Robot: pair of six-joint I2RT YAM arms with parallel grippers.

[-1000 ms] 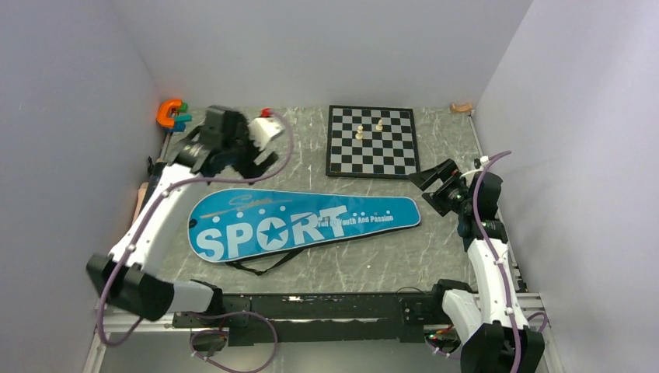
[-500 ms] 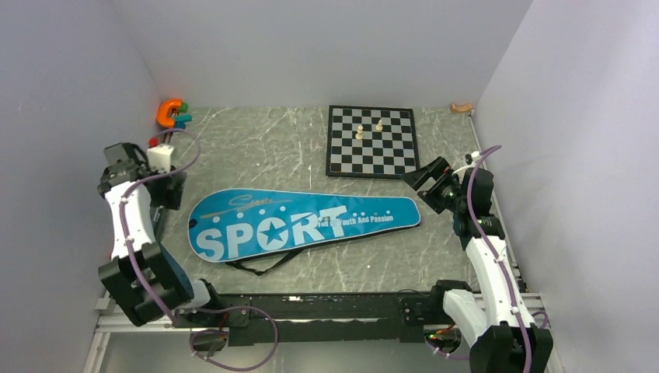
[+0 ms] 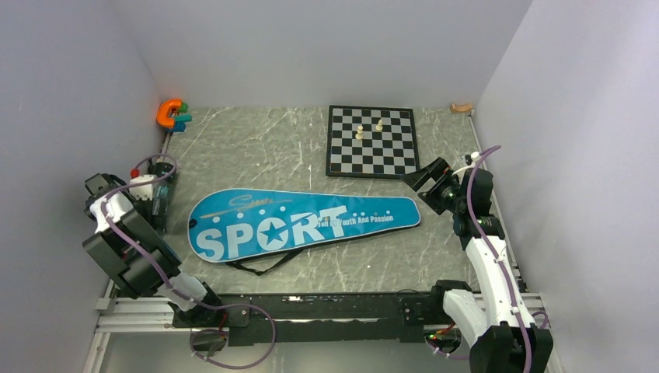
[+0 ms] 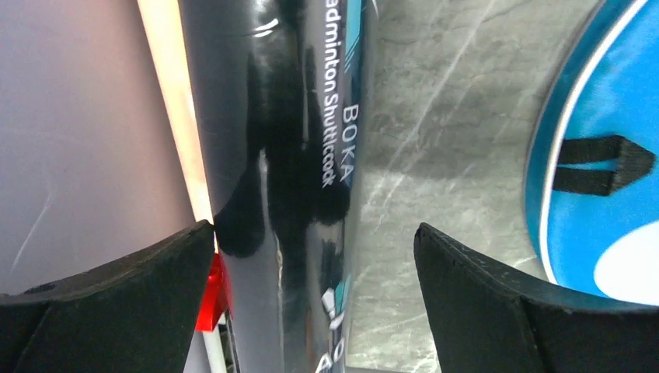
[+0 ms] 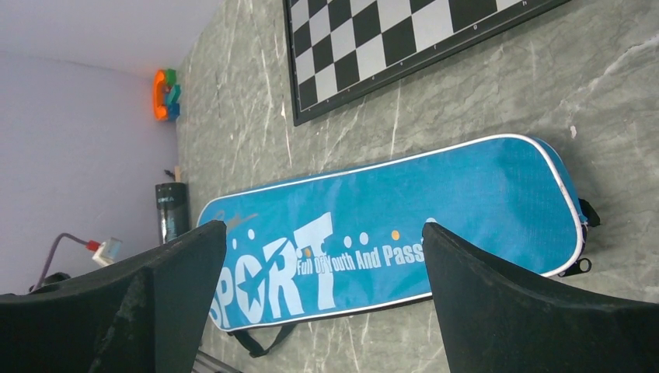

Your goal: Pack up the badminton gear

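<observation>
The tube [image 4: 284, 148], glossy black with "Badminton Shuttlecock" printed along it, lies at the left edge of the bench [image 3: 256, 148], close against the wall. The left gripper [image 4: 315, 231] hangs over it with its jaws spread wide, one finger on each side of the tube and neither pressing it; nothing is held.

The tube looks light and stiff, likely thin-walled card or plastic, so a hard squeeze could dent it. Its smooth, round skin may slip or roll between the pads. A hold near mid-length, jaws square across it, should keep it from tipping. The wall-side finger has very little room.

The bag [image 3: 303, 224] lies flat mid-bench, just beside the tube, narrow end toward the right arm. It is soft fabric and will sag if lifted by one end; its strap or rim gives the surest hold. The right gripper [image 5: 325, 229] is released too, poised off that narrow end, apart from it.

No rackets or shuttlecocks show. The chessboard [image 3: 371, 140] sits behind the bag.
</observation>
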